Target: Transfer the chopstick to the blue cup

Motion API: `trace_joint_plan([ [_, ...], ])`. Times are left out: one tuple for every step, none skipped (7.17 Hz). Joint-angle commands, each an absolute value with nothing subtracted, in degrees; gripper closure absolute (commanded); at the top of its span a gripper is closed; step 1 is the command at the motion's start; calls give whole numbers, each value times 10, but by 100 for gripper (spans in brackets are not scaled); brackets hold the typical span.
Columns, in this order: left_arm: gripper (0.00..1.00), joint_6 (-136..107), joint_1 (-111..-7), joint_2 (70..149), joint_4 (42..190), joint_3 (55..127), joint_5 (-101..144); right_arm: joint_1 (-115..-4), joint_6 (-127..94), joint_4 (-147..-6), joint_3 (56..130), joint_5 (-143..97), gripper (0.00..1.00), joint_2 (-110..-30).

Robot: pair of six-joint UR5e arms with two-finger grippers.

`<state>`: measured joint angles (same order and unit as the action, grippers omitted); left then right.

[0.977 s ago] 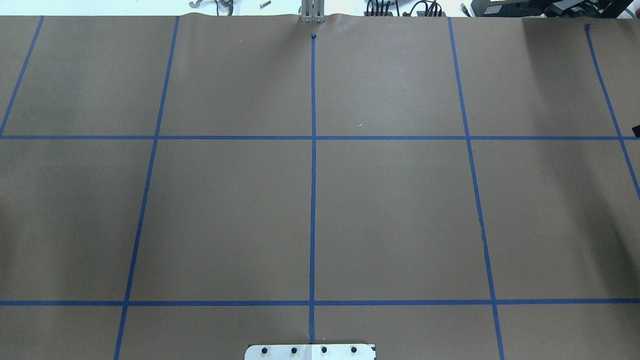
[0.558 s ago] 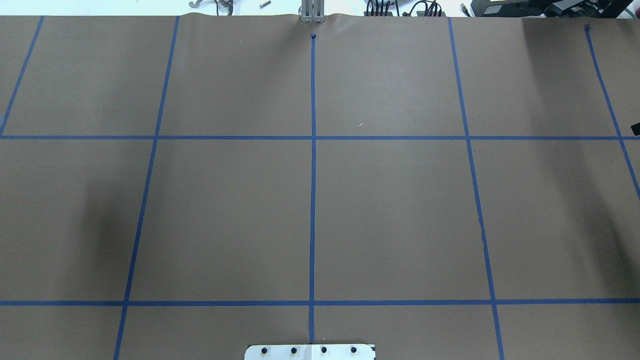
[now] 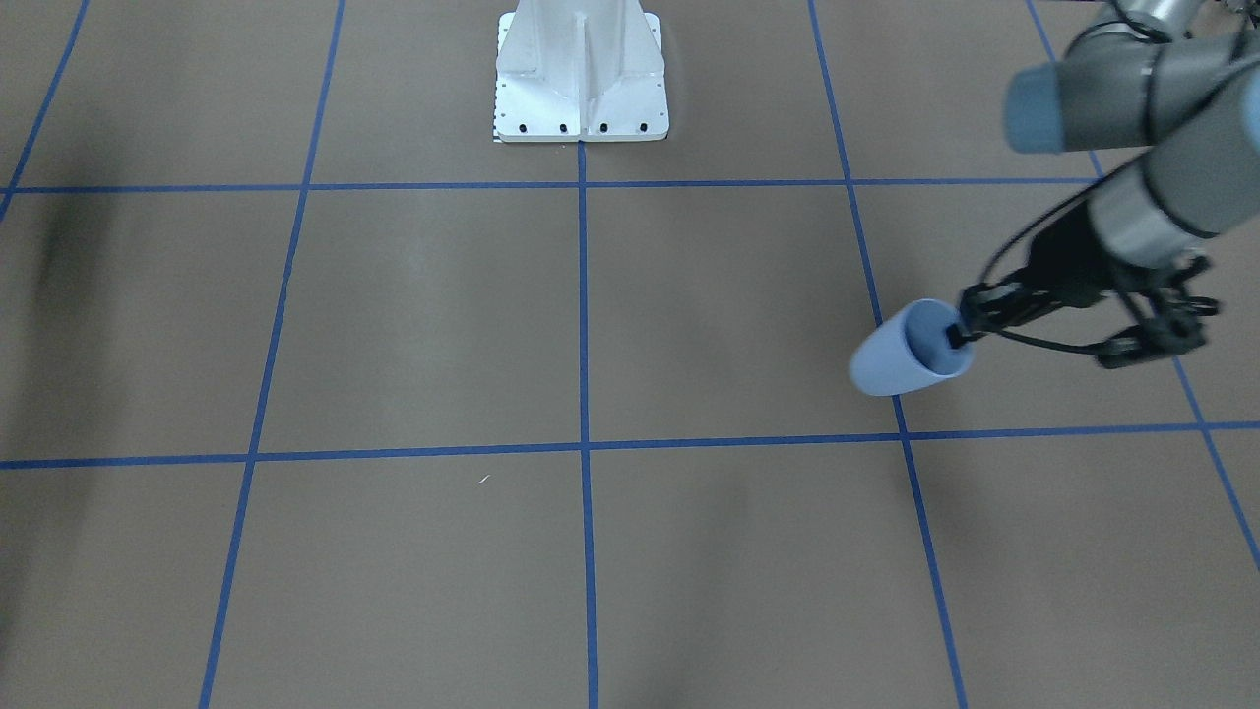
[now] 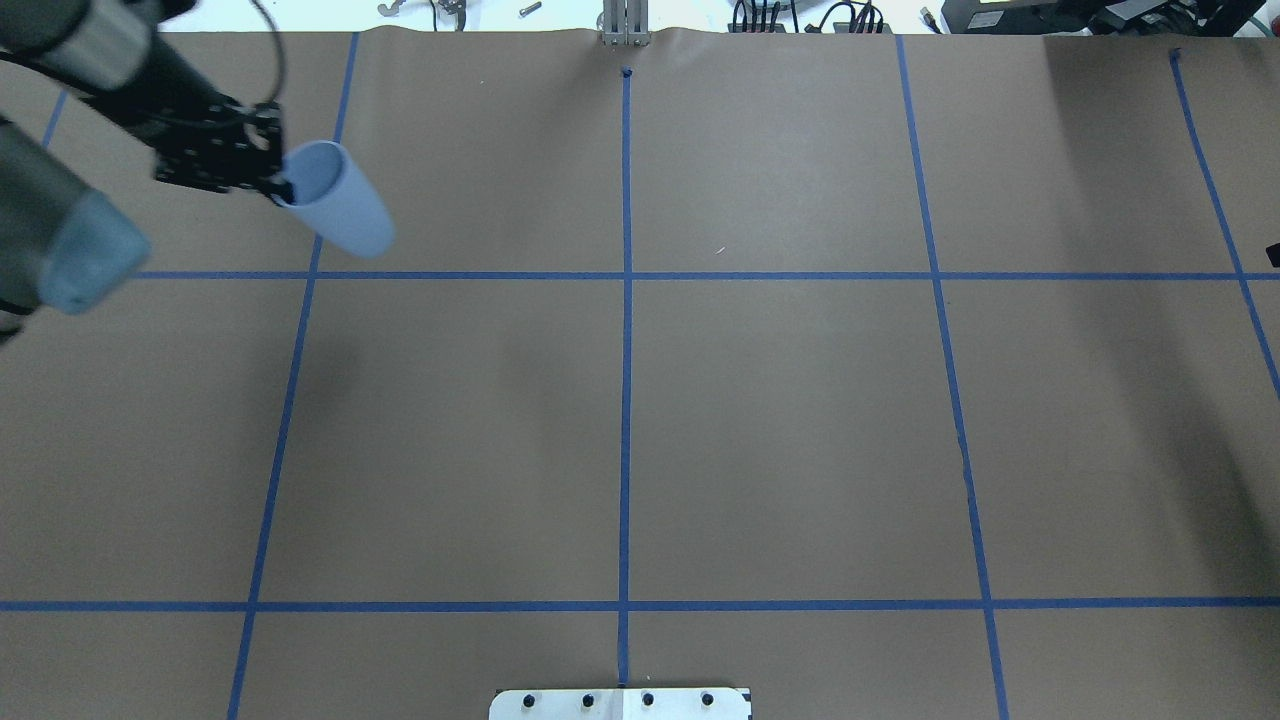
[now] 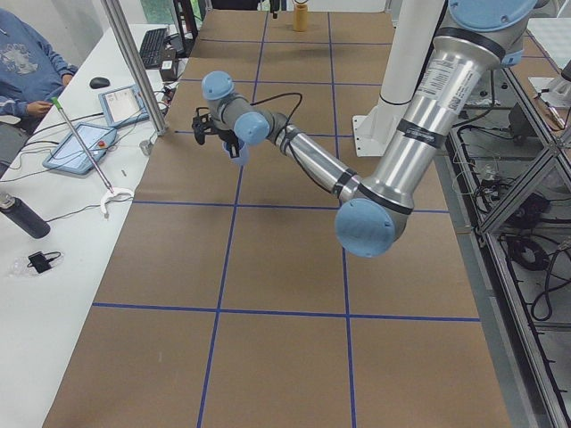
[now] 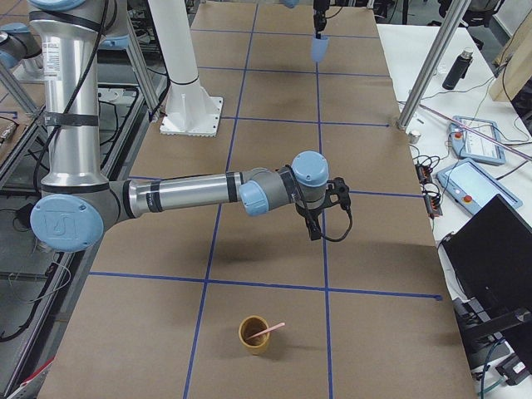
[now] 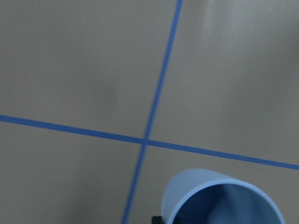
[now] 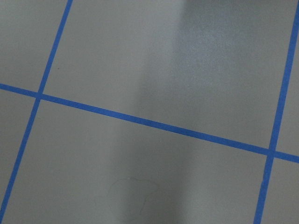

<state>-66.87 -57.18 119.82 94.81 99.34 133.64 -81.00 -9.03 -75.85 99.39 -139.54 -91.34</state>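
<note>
My left gripper (image 4: pixel 280 188) is shut on the rim of the blue cup (image 4: pixel 342 207), one finger inside it. It holds the cup tilted in the air over the table's far left part. The gripper (image 3: pixel 957 335) and cup (image 3: pixel 901 353) also show in the front view, and the cup fills the bottom of the left wrist view (image 7: pixel 219 200). The pale pink chopstick (image 6: pixel 268 330) leans in a brown cup (image 6: pixel 254 335) at the table's right end. My right gripper (image 6: pixel 320 223) hangs over the table short of that cup. I cannot tell whether it is open.
The white robot base (image 3: pixel 581 89) stands at the table's near middle edge. Blue tape lines (image 4: pixel 626 300) divide the brown table. A metal pole (image 5: pixel 134 67), tablets and an operator (image 5: pixel 22 67) are on the far side table.
The overhead view held no arm before. Now my left arm has come in at the far left with the blue cup in its gripper.
</note>
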Motion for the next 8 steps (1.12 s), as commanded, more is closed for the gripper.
trace_joint_plan([
  [100,-763,-466,1294,934,979,1232,-810,-94,-758,994,-1388,0,-914],
  [100,-764,-429,1360,899,925,1179,-810,-94,-758,996,-1388,0,-919],
  [100,-764,-392,1401,895,878,1138,-810,-94,-758,998,-1388,0,-925],
  [100,-764,-382,1406,898,869,1126,-810,-94,-758,998,-1388,0,-930],
  [100,-763,-363,1413,900,858,1101,-810,-94,-742,998,-1389,0,-938],
  [100,-763,-362,1417,900,855,1095,-810,-94,-725,998,-1389,0,-948],
  [100,-761,-347,1413,901,854,1091,-810,-94,-724,998,-1389,0,-949],
  [100,-760,-340,1413,902,853,1083,-810,-94,-724,998,-1389,0,-949],
])
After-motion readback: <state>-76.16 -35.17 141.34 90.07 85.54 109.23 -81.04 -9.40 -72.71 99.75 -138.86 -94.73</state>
